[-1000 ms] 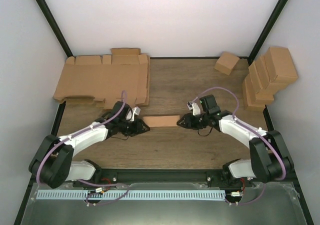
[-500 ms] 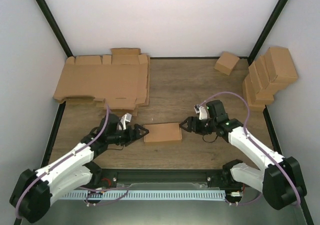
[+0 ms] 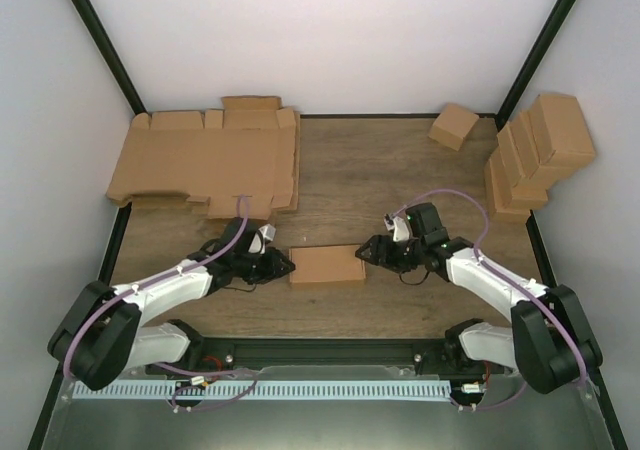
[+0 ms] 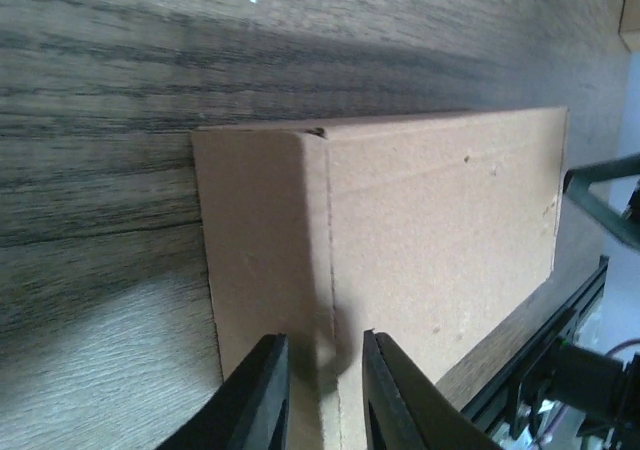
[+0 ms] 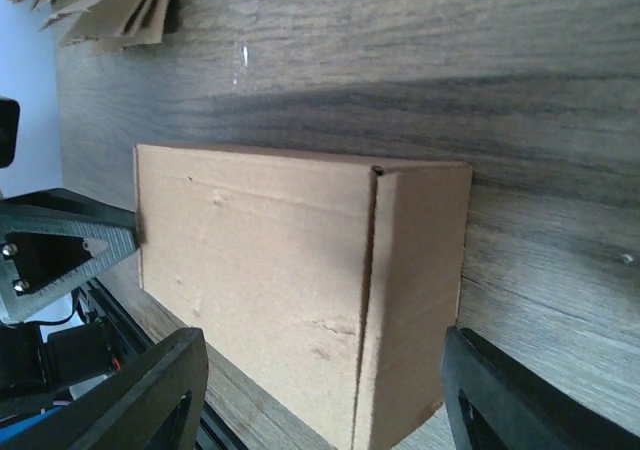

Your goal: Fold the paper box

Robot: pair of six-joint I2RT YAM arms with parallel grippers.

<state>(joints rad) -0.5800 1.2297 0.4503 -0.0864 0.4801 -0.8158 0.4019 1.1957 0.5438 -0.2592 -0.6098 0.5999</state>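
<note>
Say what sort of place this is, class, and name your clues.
Probably a robotics lab test cell: two robot arms bolted to a wooden table, a black-framed white enclosure, flat cardboard blanks.

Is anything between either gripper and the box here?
Nothing visible does. The box lies on the table with the left gripper at one end and the right gripper at the other. The flat sheets and spare cartons sit far back, out of the way.

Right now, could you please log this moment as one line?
paper box: assembled, lying on table | left gripper: fingers close together, at left end | right gripper: open, at right end
</note>
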